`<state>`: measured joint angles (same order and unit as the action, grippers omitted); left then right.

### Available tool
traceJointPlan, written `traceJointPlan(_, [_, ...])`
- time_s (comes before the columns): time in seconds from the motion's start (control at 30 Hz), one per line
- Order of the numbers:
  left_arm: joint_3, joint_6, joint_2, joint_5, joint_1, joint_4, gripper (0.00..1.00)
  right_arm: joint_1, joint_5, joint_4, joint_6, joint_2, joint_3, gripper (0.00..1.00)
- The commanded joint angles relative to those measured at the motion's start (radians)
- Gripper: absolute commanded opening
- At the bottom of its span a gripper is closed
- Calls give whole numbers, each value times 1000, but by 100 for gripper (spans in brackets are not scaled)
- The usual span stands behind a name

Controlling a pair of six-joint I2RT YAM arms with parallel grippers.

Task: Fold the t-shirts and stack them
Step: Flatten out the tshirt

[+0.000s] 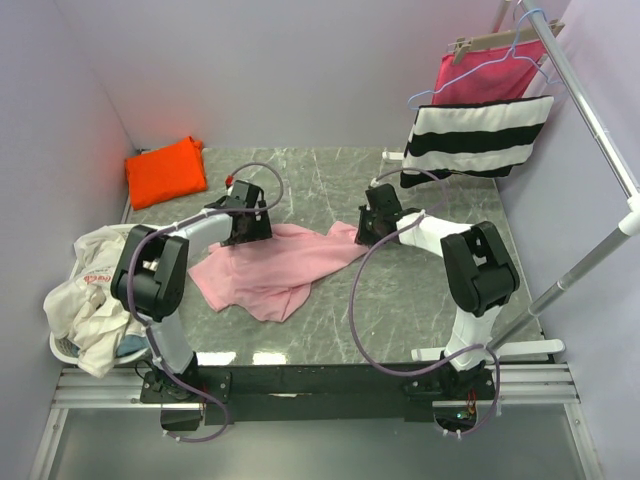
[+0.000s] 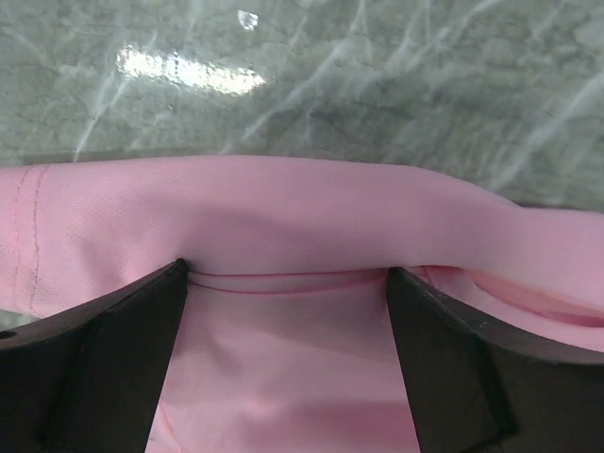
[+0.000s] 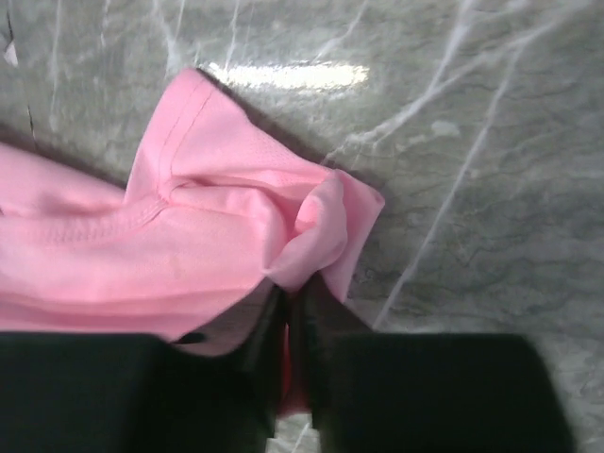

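Observation:
The light pink t-shirt (image 1: 270, 265) lies crumpled and spread across the middle of the marble table. My left gripper (image 1: 243, 232) is at its left upper edge; in the left wrist view its jaws stand wide apart with pink cloth (image 2: 283, 226) between and ahead of them, not pinched. My right gripper (image 1: 372, 232) is at the shirt's right end, shut on a bunched corner of pink cloth (image 3: 326, 231). The bright orange t-shirt (image 1: 166, 171) lies folded at the far left corner of the table.
A white basket of pale laundry (image 1: 85, 300) stands on the table at its left edge. A black-and-white striped cloth (image 1: 478, 140) and a magenta cloth on a hanger (image 1: 490, 75) hang from a rail (image 1: 590, 110) at the far right.

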<state>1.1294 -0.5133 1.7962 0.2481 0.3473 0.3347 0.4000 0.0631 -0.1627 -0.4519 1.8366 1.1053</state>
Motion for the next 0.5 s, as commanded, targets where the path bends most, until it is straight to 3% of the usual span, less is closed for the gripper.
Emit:
traceJointPlan(0.0, [-2, -5, 20, -38, -28, -69, 85, -13, 78, 68, 18, -26, 27, 1])
traceJointPlan(0.03, [-2, -11, 23, -58, -36, -71, 76, -13, 76, 71, 21, -51, 25, 0])
traceJointPlan(0.07, [-3, -14, 19, -62, -39, -75, 56, -15, 73, 74, 27, -66, 21, 0])
traceJointPlan(0.13, [-13, -16, -7, -88, -45, -99, 28, -13, 67, 69, 48, -120, 19, 0])
traceJointPlan(0.17, [-8, -19, -14, -101, -47, -91, 1, -13, 52, 65, 56, -140, 18, 0])
traceJointPlan(0.3, [10, -17, -66, -144, -47, -46, 1, -16, 14, 29, 88, -232, 27, 0])
traceJointPlan(0.47, [-5, -54, -268, -149, -45, 33, 1, -24, -25, -20, 114, -342, 34, 0])
